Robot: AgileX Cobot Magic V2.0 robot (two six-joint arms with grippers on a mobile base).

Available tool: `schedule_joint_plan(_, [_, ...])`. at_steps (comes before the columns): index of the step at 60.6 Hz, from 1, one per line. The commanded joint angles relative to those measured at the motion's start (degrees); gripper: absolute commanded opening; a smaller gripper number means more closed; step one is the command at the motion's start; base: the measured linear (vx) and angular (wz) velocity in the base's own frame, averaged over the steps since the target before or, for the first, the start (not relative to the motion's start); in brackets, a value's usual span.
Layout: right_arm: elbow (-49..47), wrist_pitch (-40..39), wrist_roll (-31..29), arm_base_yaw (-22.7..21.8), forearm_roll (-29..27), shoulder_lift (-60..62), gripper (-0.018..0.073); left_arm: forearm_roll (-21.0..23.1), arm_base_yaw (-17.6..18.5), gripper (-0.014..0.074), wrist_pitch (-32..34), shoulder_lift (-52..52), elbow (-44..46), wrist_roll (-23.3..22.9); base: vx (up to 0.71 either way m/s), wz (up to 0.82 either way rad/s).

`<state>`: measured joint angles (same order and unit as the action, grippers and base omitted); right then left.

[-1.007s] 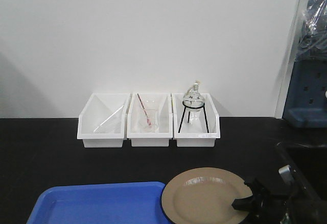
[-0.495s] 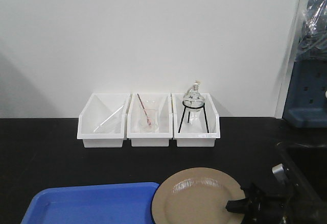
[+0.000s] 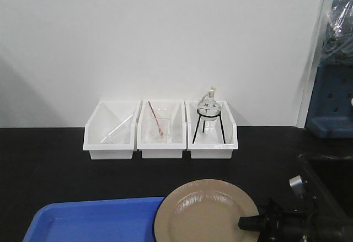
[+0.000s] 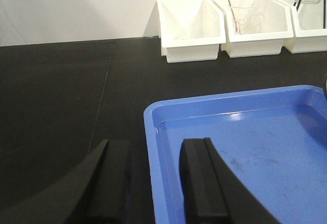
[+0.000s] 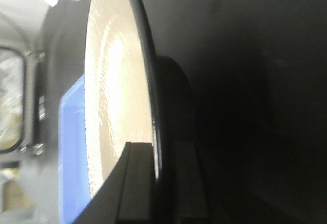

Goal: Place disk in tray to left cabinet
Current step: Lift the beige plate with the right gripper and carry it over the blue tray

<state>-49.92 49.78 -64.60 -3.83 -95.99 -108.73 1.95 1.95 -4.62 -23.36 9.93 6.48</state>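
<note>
Black bench point(image 3: 55, 159): right tool point(image 3: 251, 222) clamps disk point(image 3: 201, 211) rim; tray point(image 3: 94, 220) cropped below; left tool point(image 4: 156, 147) spread.

The plate point(image 3: 203, 211), pinched at its rim between the right gripper's point(image 3: 250, 222) fingers, is now further left than a second ago. The edge away from the fingers now overlaps the blue tray's point(image 3: 94, 222) right end. The gripper has moved left with it.

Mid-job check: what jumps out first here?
A glossy round tan plate with a black rim, pinched at its edge by the right gripper, overlaps the right end of the flat blue plastic tray. Behind, three white plastic bins line the wall; the rightmost holds a round glass flask.
</note>
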Motion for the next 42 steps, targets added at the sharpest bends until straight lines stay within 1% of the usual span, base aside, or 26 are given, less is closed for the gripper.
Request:
schedule_joint_plan(1, [-1.43, 10.08, -0.63, -0.17, -6.43, 3.64, -0.0008, 0.17, 0.42, 0.0381, 4.32, -0.59, 2.04, -0.17, 0.00, 0.00])
schedule_joint_plan(7, [-2.06, 9.99, -1.76, -0.17, -6.43, 5.41, -0.0008, 0.17, 0.42, 0.0381, 4.32, -0.59, 2.04, -0.17, 0.00, 0.00])
schedule_joint_plan(15, [-5.04, 11.49, -1.19, -0.03, -6.43, 7.38, -0.0008, 0.17, 0.42, 0.0381, 4.32, -0.59, 2.04, -0.17, 0.00, 0.00])
schedule_joint_plan(23, [-8.99, 12.27, 2.88, 1.85, -6.37, 8.42, -0.0005, 0.17, 0.42, 0.0381, 4.32, -0.59, 2.04, -0.17, 0.00, 0.00])
schedule_joint_plan(30, [-12.05, 8.36, 4.13, 6.50, -6.37, 8.47, -0.0005, 0.17, 0.42, 0.0381, 4.32, -0.59, 2.04, -0.17, 0.00, 0.00])
schedule_joint_plan(42, [-14.39, -4.73, 4.27, 18.18, -6.37, 7.42, -0.0005, 0.17, 0.42, 0.0381, 5.98, -0.59, 2.04, -0.17, 0.00, 0.00])
